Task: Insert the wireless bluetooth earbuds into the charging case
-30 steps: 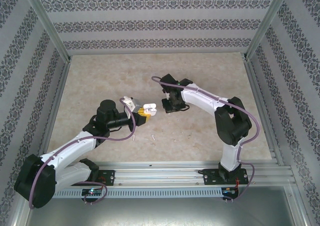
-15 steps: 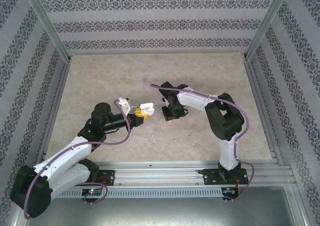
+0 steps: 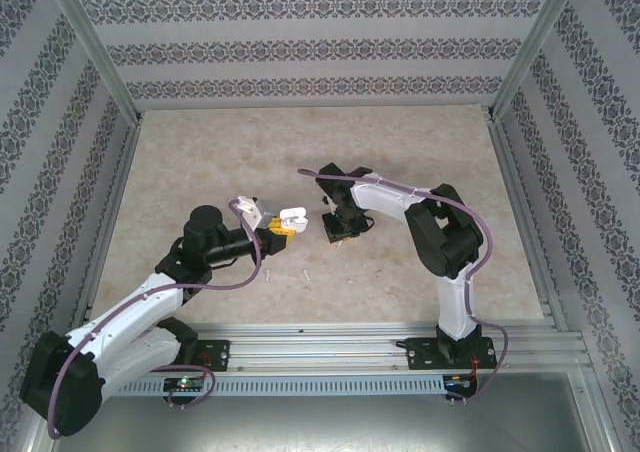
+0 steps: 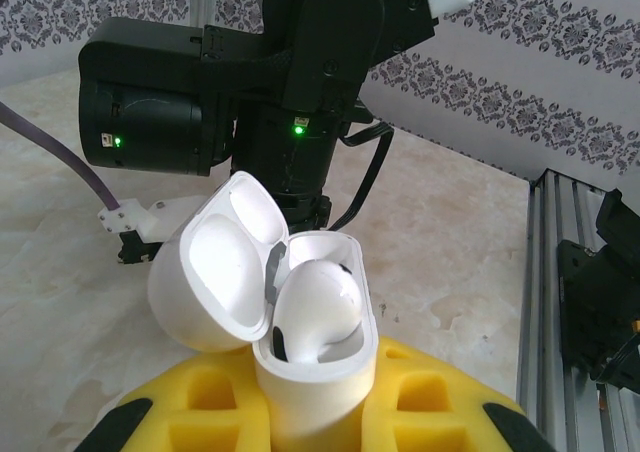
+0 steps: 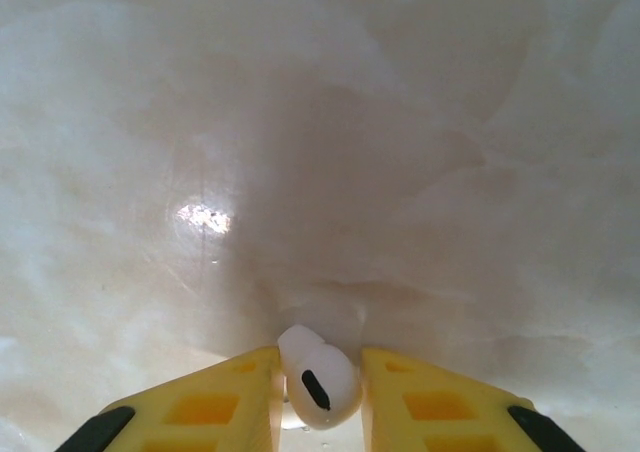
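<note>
The white charging case [image 4: 312, 377] stands with its lid [image 4: 215, 272] swung open to the left, and my left gripper [image 4: 315, 412] is shut on its lower body. One white earbud [image 4: 318, 302] sits in the case's well. In the top view the case [image 3: 293, 214] is held above the table, left of my right gripper [image 3: 336, 232]. My right gripper [image 5: 318, 364] is down at the table surface, open, its yellow fingers [image 5: 210, 402] close on either side of another earbud [image 5: 318, 382]. Two further earbuds lie on the table nearer the arm bases.
The tabletop [image 3: 220, 162] is beige marble-patterned, walled by patterned panels and an aluminium frame [image 3: 515, 187]. A rail [image 3: 330, 337] runs along the near edge by the arm bases. The right arm's wrist [image 4: 300, 82] looms just behind the case in the left wrist view.
My right gripper dropped toward the table, its fingers spreading around an earbud there. The left gripper shifted slightly left with the case.
</note>
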`<action>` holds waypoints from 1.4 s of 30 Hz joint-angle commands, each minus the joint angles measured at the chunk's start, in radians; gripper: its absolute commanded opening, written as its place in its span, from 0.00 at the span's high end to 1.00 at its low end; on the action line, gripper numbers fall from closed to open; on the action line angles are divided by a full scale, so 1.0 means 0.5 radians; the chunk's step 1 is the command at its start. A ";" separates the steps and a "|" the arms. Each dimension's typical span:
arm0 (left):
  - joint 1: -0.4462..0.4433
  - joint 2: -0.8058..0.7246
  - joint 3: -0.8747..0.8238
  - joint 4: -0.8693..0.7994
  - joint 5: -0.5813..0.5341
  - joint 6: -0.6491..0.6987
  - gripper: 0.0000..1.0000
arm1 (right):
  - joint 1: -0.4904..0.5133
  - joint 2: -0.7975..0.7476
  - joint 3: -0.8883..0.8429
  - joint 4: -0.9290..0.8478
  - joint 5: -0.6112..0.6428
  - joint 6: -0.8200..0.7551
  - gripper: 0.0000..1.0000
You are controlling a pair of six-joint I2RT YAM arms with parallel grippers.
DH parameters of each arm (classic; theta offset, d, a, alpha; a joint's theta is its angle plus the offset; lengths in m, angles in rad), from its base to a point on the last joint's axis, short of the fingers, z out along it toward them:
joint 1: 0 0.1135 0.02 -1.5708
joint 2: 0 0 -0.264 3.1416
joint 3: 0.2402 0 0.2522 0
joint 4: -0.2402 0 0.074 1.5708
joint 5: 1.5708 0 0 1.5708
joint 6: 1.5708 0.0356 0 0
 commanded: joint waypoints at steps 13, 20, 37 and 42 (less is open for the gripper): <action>0.011 0.000 0.056 -0.055 0.159 -0.013 1.00 | 0.042 -0.375 -0.031 0.007 0.217 -0.199 0.83; 0.009 0.068 0.116 -0.014 0.256 -0.007 1.00 | 0.115 -0.864 -0.045 -0.060 0.408 -0.342 0.85; 0.000 0.302 0.220 0.227 0.396 -0.175 1.00 | 0.463 -1.516 -0.096 0.197 0.316 -0.772 0.86; 0.000 0.320 0.225 0.264 0.410 -0.214 1.00 | 0.504 -1.476 -0.076 0.198 0.225 -0.815 0.86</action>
